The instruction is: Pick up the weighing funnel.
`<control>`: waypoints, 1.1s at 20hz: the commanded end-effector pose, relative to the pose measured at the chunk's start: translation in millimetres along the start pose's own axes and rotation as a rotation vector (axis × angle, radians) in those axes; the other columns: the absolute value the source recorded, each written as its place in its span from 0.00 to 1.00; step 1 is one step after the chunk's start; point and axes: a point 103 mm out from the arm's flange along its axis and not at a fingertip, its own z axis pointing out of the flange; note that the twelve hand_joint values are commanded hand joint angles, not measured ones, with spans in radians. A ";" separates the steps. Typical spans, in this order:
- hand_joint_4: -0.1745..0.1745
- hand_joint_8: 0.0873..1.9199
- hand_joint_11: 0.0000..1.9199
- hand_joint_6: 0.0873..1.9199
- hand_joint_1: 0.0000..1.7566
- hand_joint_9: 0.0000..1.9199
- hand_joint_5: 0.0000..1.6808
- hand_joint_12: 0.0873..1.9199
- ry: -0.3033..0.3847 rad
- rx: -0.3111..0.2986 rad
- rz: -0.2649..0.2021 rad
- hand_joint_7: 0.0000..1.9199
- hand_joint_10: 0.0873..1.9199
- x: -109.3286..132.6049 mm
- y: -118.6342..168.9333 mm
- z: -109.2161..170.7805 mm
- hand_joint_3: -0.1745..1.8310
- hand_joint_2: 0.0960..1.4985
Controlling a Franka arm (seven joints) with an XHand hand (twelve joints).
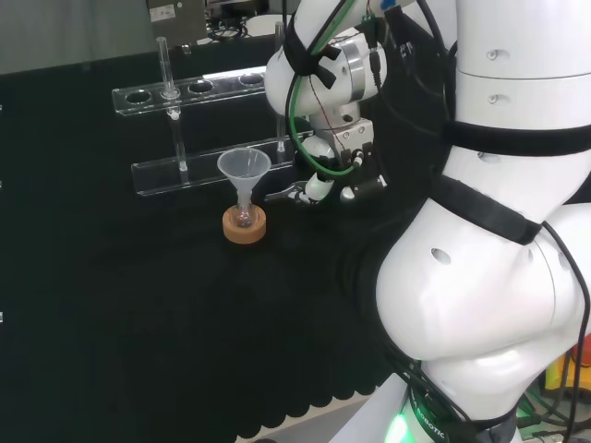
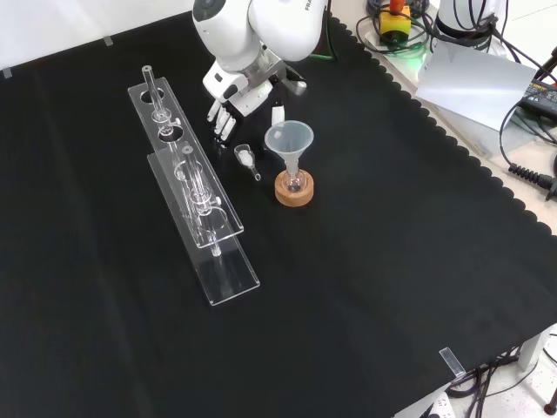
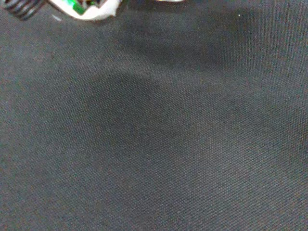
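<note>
Two funnels in play on the black cloth (image 2: 392, 261), so let's sweep the front view from the left. First up is the clear rack (image 2: 202, 218), a long two-tier piece running up the cloth, with a glass tube (image 2: 150, 83) standing upright at its far end. Just right of the rack's upper end, the hand (image 2: 228, 106) comes down from the top under the arm's big white link (image 2: 261, 26). Its fingers (image 2: 221, 124) are straight and relaxed, pointing at the cloth with nothing between them. Below and right of those fingertips, near but apart, lies the weighing funnel (image 2: 246, 158), small and clear, flat on the cloth (right between the rack and the big cone). Next along, the funnel (image 2: 289, 139) stands mouth up, its stem down in a small flask (image 2: 294, 181) on a cork ring (image 2: 294, 193), and nothing touches it. Over in the head view, the funnel (image 1: 244, 166) and cork ring (image 1: 245, 227) sit left of the hand (image 1: 323, 189), which hangs low beside them. From the wrist, we get cloth weave (image 3: 154, 144) and a blurred white edge of the hand (image 3: 91, 7).
</note>
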 end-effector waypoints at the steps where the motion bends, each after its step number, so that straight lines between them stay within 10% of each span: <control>1: 0.33 0.34 0.24 0.18 0.48 0.39 0.27 0.65 -0.004 0.008 0.009 0.25 0.26 1.4 1.7 1.7 0.37 0.42; 22: 0.35 0.36 0.24 0.28 0.48 0.41 0.32 0.65 -0.019 0.013 0.000 0.28 0.26 7.4 14.4 11.1 0.38 0.41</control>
